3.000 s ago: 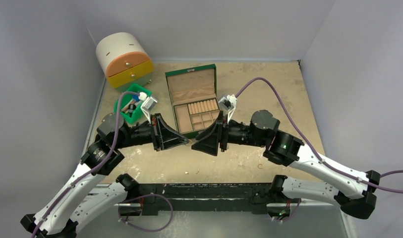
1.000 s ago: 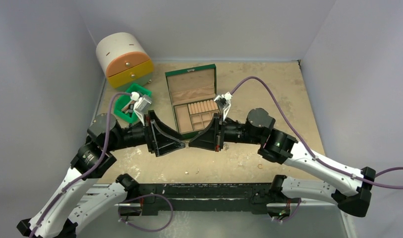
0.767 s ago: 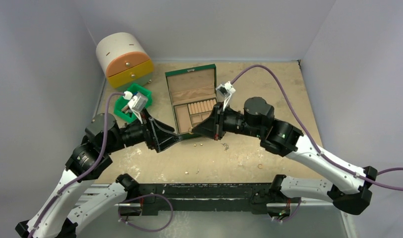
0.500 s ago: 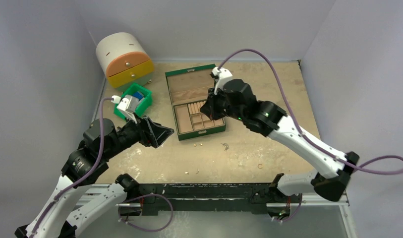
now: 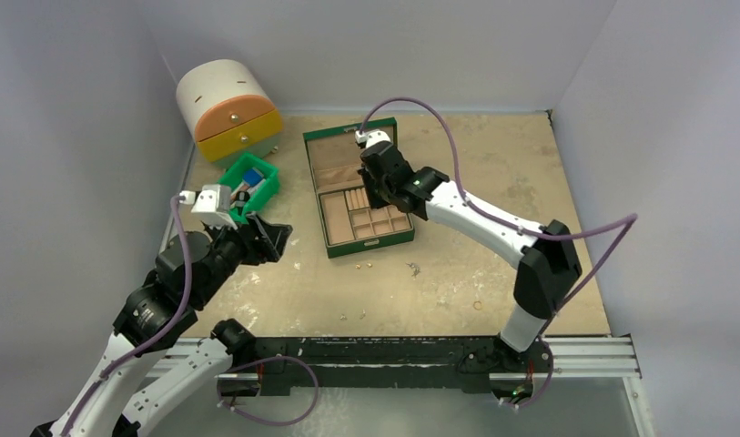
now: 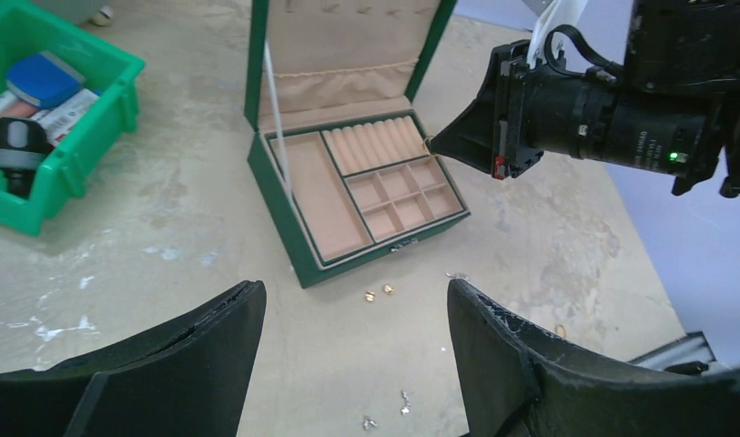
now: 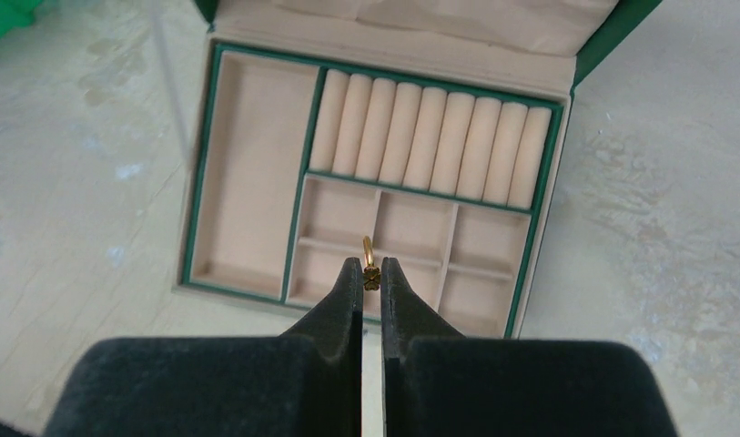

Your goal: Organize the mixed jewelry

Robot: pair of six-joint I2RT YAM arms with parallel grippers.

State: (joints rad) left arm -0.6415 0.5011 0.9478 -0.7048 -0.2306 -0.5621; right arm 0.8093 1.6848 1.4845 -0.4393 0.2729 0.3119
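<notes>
Right arm has swung out over the jewellery box (image 5: pixel 375 240); left arm has drawn back, away from the box's left side.
Tips of the right gripper (image 7: pixel 370 270) pinch a small gold piece (image 7: pixel 369 253) above the box's small square compartments; lower it well into one cell before letting go. The left gripper (image 6: pixel 354 291) gapes wide, empty. Other loose pieces (image 5: pixel 364 266) lie on the scuffed tan table (image 5: pixel 493 182) just in front of the box; pale walls (image 5: pixel 439 45) enclose all.

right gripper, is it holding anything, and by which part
A small gold jewelry piece, pinched by its lower end between the right gripper's fingers; its top sticks out above the tips.
</notes>
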